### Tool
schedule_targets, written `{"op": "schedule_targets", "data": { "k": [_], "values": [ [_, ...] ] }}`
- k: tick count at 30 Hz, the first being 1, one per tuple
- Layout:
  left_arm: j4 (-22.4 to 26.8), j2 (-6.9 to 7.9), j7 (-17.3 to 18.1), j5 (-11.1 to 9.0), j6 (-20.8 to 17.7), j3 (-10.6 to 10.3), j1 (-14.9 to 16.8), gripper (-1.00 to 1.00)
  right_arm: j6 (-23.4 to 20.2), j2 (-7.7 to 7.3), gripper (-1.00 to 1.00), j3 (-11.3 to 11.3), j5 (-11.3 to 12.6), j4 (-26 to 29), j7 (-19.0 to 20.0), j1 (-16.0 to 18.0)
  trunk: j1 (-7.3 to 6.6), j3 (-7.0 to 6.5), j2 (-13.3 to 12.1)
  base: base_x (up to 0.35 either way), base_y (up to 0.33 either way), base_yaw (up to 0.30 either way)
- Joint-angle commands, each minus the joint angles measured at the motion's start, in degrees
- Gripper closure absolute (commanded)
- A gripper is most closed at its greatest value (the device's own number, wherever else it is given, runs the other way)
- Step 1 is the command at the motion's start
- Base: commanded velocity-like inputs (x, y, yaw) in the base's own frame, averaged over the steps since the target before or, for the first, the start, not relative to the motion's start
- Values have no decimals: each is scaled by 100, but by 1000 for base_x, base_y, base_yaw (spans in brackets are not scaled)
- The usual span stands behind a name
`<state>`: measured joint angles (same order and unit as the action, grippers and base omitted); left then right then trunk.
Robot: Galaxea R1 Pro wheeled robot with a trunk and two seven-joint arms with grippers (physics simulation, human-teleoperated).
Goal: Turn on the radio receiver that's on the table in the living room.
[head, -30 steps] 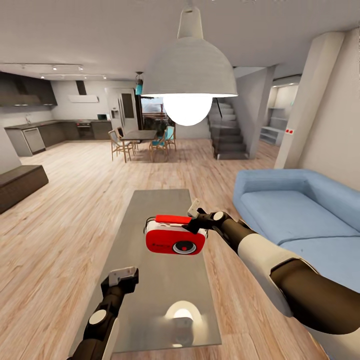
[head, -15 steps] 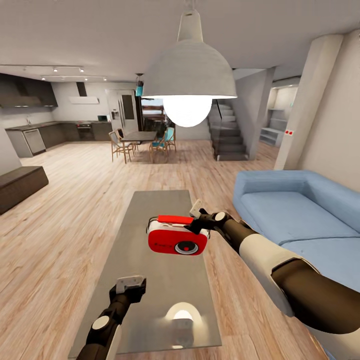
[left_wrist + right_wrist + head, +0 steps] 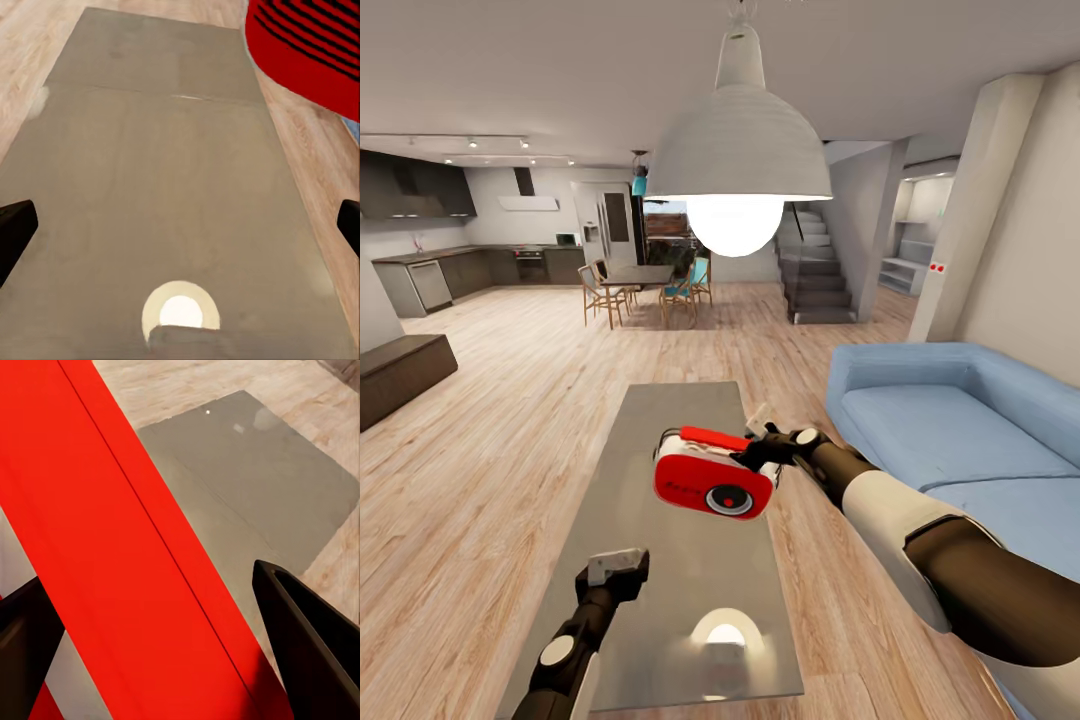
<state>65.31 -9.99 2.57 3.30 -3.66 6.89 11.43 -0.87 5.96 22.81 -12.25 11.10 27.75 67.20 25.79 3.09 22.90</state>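
The right hand (image 3: 760,450) is up above the counter (image 3: 690,560), its fingers (image 3: 315,652) set on either side of the red handle (image 3: 112,547) of the radio (image 3: 712,484). They look clamped on that handle, and the radio hangs from it, clear of the grey top and tilted, its dial facing back toward the robot. From that hand the radio sits just below and to the robot's left, touching it at the handle. The blue sofa (image 3: 950,420) lies off to the hand's other side, across a strip of wood floor (image 3: 510,400). The left hand (image 3: 612,570) hovers low over the near part of the counter, well apart from the radio, which is ahead of it and higher. Its two dark fingers (image 3: 15,232) stand wide apart with nothing between them. Below this hand the glossy top mirrors the pendant lamp (image 3: 740,150) hanging over the counter.
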Motion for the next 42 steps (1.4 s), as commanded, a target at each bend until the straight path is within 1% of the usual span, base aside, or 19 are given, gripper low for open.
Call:
{"op": "schedule_targets", "data": {
  "k": [1,3,4,5,8,11,15,17,20,24,27,30,32,35,36,37,38,40,42],
  "values": [
    [-1,0,-5,5,47,13,-1,-100,-5,-1,100,-66,108,9,-16,3,-1,-1,2,0,0,0],
    [-1,0,4,15,134,42,-2,-100,-8,-5,100,-66,344,2,-159,3,-1,-1,2,0,0,0],
    [-1,0,8,16,145,47,-4,-100,-8,-5,100,-66,390,1,-215,3,-1,-1,2,0,0,0],
    [-1,0,12,18,161,54,-4,100,-8,-6,100,-66,465,0,-339,3,-1,-1,2,0,0,0],
    [26,0,22,14,184,20,-6,100,-8,-7,100,-66,573,-23,-675,3,-1,-1,2,0,0,0],
    [126,0,23,8,184,-9,-5,100,-9,-7,100,-73,682,-43,-754,3,-1,-1,2,0,0,0],
    [323,0,26,2,154,-93,-7,100,-16,-12,100,-70,1267,-152,-789,3,-1,-1,2,0,0,0],
    [429,0,39,-2,140,-166,-6,100,-17,-47,100,-65,1595,-225,-815,3,-1,-1,2,0,0,0],
    [555,0,101,10,112,-350,-8,100,-18,-99,100,-59,1802,-268,-869,3,-1,-1,2,0,0,0],
    [624,0,121,218,-116,-979,-7,100,-24,-159,100,-58,1863,-304,-890,3,-1,-1,2,0,0,0],
    [741,0,171,326,-296,-1245,-7,100,-26,-260,100,-60,1880,-361,-886,3,-1,-1,2,0,0,0],
    [985,0,445,354,-369,-1462,-5,100,-27,-288,100,-59,1883,-374,-885,3,-1,-1,2,0,0,0],
    [1141,0,830,363,-520,-1541,-2,100,-30,-294,100,-58,1884,-374,-873,3,-1,-1,2,0,0,0],
    [1257,0,1079,395,-801,-1573,-4,100,-31,-296,100,-55,1885,-372,-842,3,-1,-1,2,0,0,0],
    [1337,0,1126,457,-918,-1578,-4,100,-29,-297,100,-53,1881,-375,-835,3,-1,-1,2,0,0,0],
    [1431,0,1179,645,-1071,-1582,-3,100,-33,-297,100,-44,1873,-380,-827,3,-1,-1,2,0,0,0],
    [1451,0,1199,766,-1125,-1584,-3,100,-34,-297,100,-43,1871,-390,-826,3,-1,-1,2,0,0,0],
    [1451,0,1206,850,-1153,-1600,-6,100,-29,-297,100,-41,1872,-503,-821,3,-1,-1,2,0,0,0],
    [1452,0,1193,902,-1128,-1684,-6,100,-25,-297,100,-37,1857,-644,-817,3,-1,-1,2,0,0,0]
  ]
}}
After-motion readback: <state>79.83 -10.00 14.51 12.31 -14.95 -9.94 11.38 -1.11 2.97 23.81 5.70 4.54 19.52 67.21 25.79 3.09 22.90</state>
